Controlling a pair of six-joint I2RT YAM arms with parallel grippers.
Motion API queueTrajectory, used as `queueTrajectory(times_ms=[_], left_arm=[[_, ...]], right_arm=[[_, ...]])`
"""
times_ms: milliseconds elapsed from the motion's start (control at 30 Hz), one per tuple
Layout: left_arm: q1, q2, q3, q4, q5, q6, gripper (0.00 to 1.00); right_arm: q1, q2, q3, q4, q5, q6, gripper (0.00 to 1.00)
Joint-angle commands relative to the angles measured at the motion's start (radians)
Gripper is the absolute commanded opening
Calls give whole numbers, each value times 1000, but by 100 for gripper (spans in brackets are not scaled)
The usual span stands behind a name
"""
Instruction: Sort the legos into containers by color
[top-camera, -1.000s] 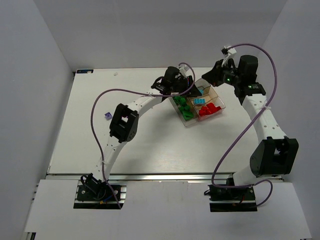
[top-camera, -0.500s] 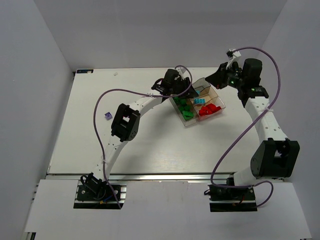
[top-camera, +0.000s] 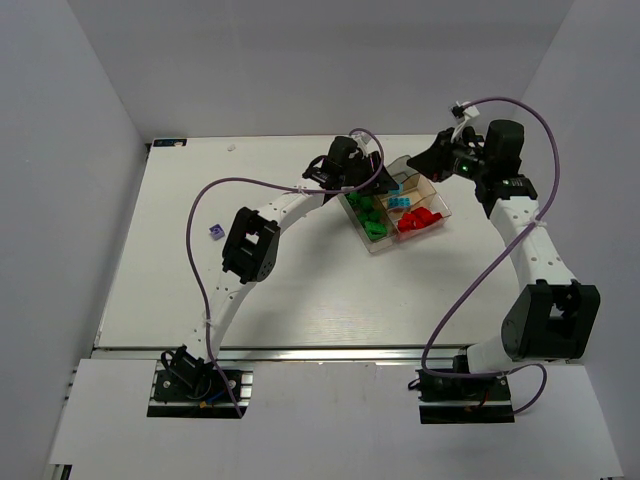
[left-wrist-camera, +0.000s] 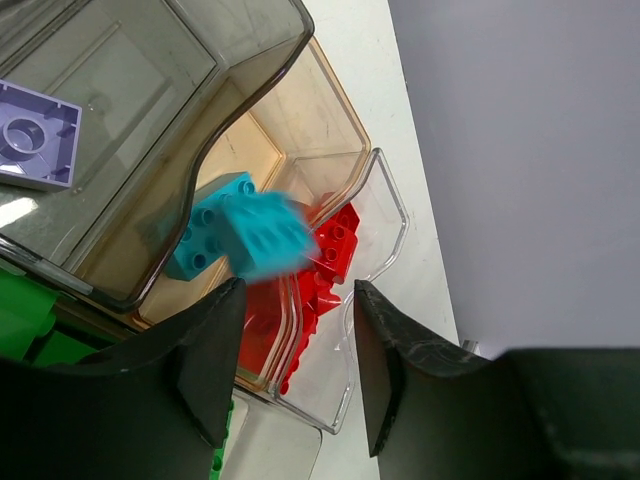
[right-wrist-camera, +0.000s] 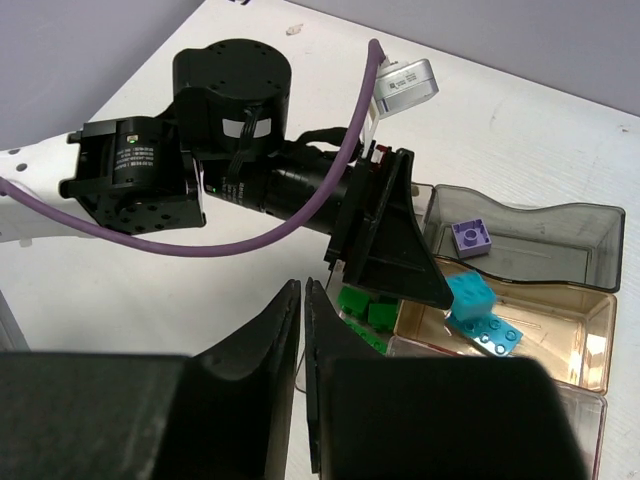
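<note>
The clear tray (top-camera: 444, 205) lies at the table's back middle, its containers holding green legos (top-camera: 370, 215), red legos (top-camera: 418, 220) and cyan ones (top-camera: 400, 203). My left gripper (left-wrist-camera: 298, 290) hangs open over the tray with nothing between its fingers. Just past its tips a blurred cyan brick (left-wrist-camera: 265, 235) is in the air above a cyan plate (left-wrist-camera: 205, 240) in the amber section. A light purple brick (left-wrist-camera: 35, 148) lies in the grey section. My right gripper (right-wrist-camera: 302, 287) hovers beside the tray's far right, its jaws almost touching, empty.
One light purple lego (top-camera: 215, 232) lies alone on the white table, left of the left arm's elbow. The left arm's purple cable (top-camera: 200, 210) loops over the table. Grey walls close in the back and both sides.
My left gripper's jaws have spread and the cyan brick has left them, dropping toward the tray. The right arm has barely moved.
</note>
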Motion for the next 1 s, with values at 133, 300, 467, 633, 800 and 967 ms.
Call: queueTrajectory(times_ms=[133,300,467,633,800,967], left_arm=[[1,-64,40,18,0,-11,58],[10,-122,25,8,-20,-2,41],[99,-366,-132,-45,-102,50,0],[205,-715,-513,-129,-214,108,0],[354,-1048,-793,-401,-446,111,60],[476,-1176,-1007,-630,-652,102,81]], right_arm=[[-3,-57,-18,43,-26,7,16],[-5,-71,-11,40,-58,-5,16],[-10,-81,-11,32,-139,-72,17],[3,-51,-46,-35,-219,-201,57],[85,41,-35,-218,-119,-381,65],[154,158,52,-377,-20,-392,34]])
